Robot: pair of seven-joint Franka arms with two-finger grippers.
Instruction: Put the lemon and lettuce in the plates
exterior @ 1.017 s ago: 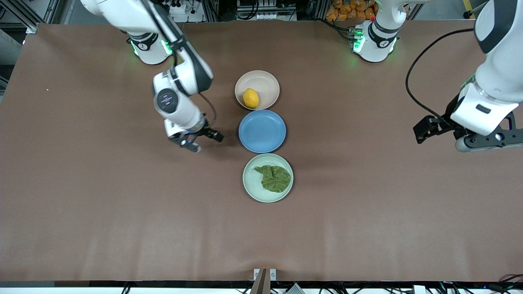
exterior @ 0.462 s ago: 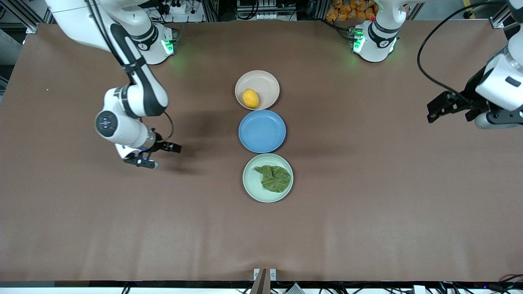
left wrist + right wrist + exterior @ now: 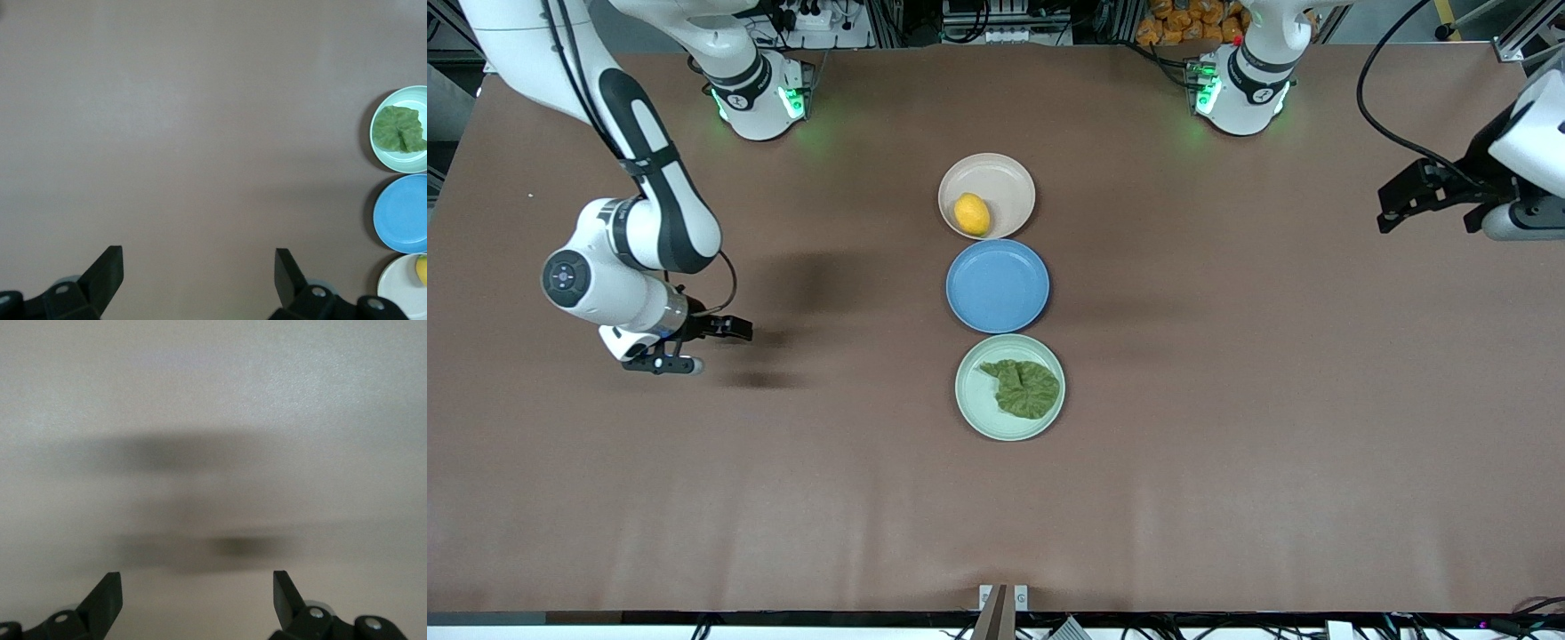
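Observation:
The lemon [image 3: 972, 213] lies in the beige-pink plate [image 3: 1005, 178], the plate closest to the robots' bases. The lettuce [image 3: 1024, 388] lies in the mint green plate [image 3: 978, 407], the plate nearest the front camera. My right gripper [image 3: 716, 348] is open and empty over bare table toward the right arm's end, well apart from the plates. My left gripper [image 3: 1445, 213] is open and empty, high over the left arm's end of the table. The left wrist view shows the left gripper [image 3: 199, 267], the lettuce [image 3: 399, 129] and an edge of the lemon [image 3: 422, 269]. The right wrist view shows the right gripper [image 3: 197, 590] over bare table.
An empty blue plate [image 3: 997, 285] sits between the two task plates, touching or nearly touching both; it also shows in the left wrist view [image 3: 403, 213]. The brown table [image 3: 1227, 462] is bare around the row of plates.
My right arm has swung away from the plates toward its end of the table. My left arm has drawn back toward the table's edge. Lemon and lettuce have not moved.

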